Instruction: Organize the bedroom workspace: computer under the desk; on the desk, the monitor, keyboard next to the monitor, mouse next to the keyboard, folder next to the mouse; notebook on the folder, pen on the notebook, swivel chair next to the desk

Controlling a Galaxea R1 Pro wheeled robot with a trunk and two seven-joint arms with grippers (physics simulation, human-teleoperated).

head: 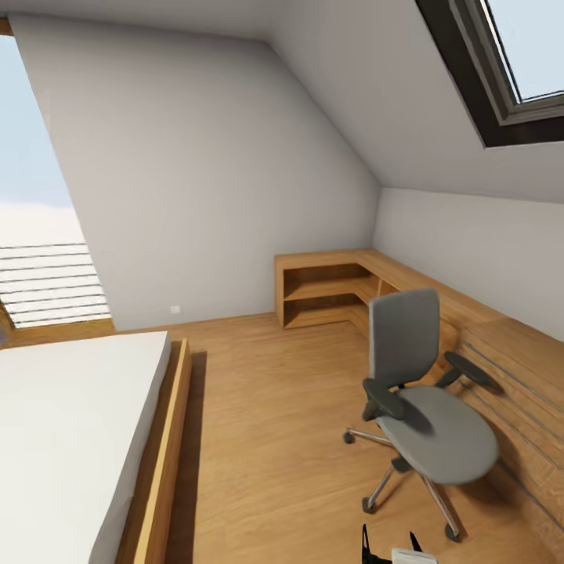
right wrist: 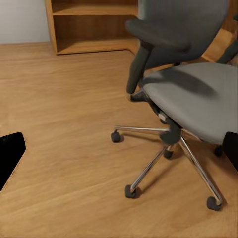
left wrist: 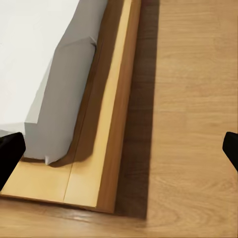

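The swivel chair (head: pixel 435 439) stands on the wooden floor at the right, grey with black armrests and a chrome star base, and nothing lies on its seat. In the right wrist view the swivel chair (right wrist: pixel 193 94) is close ahead of my right gripper (right wrist: pixel 119 151), which is open and holds nothing. My left gripper (left wrist: pixel 119 153) hangs open and empty over the floor beside the bed's corner. The desk, computer, monitor, keyboard, mouse, folder, notebook and pen are out of view.
A bed (head: pixel 70 423) with a white mattress and a wooden frame (left wrist: pixel 106 139) fills the left. A light wooden corner shelf unit (head: pixel 329 290) runs along the far and right walls behind the chair. Open floor (head: pixel 266 439) lies between bed and chair.
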